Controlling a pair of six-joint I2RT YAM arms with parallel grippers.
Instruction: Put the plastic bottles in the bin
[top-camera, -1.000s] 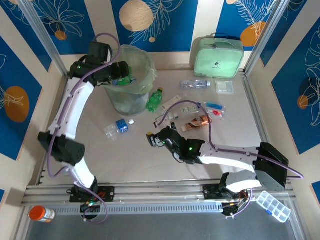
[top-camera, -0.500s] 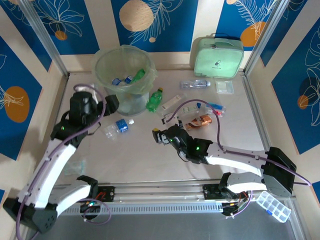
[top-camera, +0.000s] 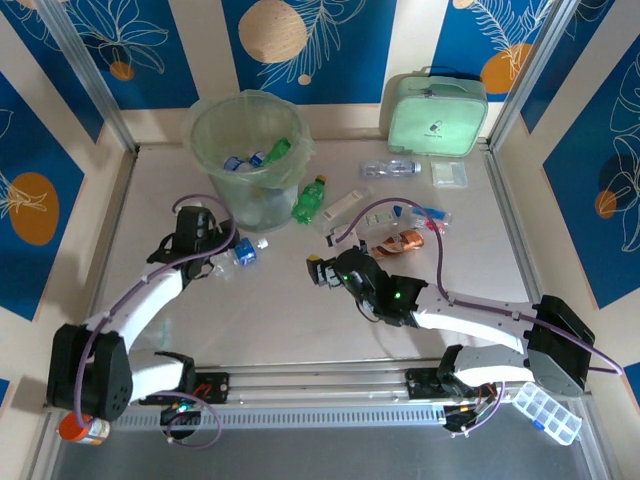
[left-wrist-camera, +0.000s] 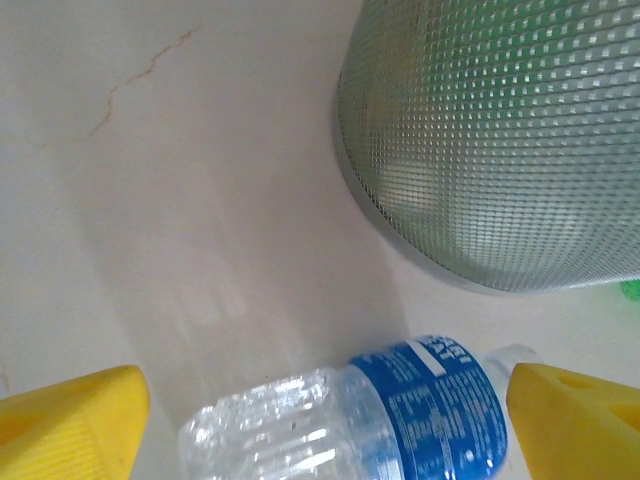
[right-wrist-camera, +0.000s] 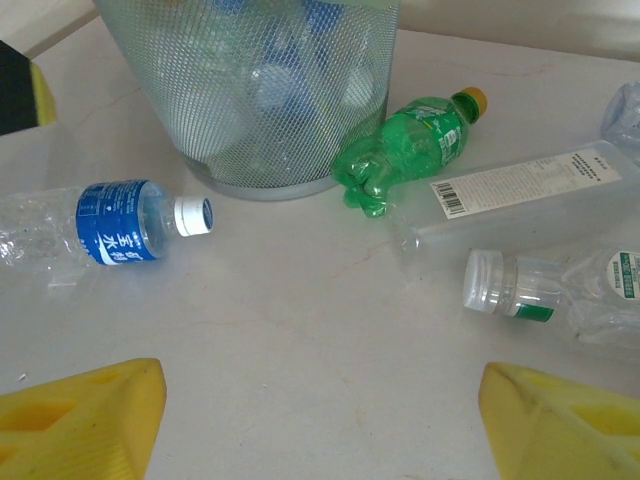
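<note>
The bin (top-camera: 247, 150) stands at the back left with several bottles inside; its mesh wall shows in the left wrist view (left-wrist-camera: 500, 140) and the right wrist view (right-wrist-camera: 250, 90). A clear bottle with a blue label (top-camera: 240, 253) (left-wrist-camera: 400, 410) (right-wrist-camera: 110, 222) lies on the table in front of it. My left gripper (top-camera: 220, 262) (left-wrist-camera: 325, 420) is open, low over this bottle, its yellow fingers (left-wrist-camera: 70, 420) on either side and apart from it. A green bottle (top-camera: 311, 198) (right-wrist-camera: 410, 145) lies by the bin's base. Another clear bottle (top-camera: 390, 168) lies further back. My right gripper (top-camera: 318, 272) (right-wrist-camera: 320, 420) is open over bare table.
A flat clear box with a barcode (right-wrist-camera: 530, 195) and a white-capped clear bottle (right-wrist-camera: 560, 290) lie right of the green bottle. Small packets (top-camera: 405, 240) clutter the middle right. A mint-green case (top-camera: 437, 112) stands at the back, an orange-capped jar (top-camera: 82, 428) by the near left rail.
My left arm has come down from over the bin to the clear blue-label bottle on the table, jaws opening wider. The right gripper has shifted slightly right.
</note>
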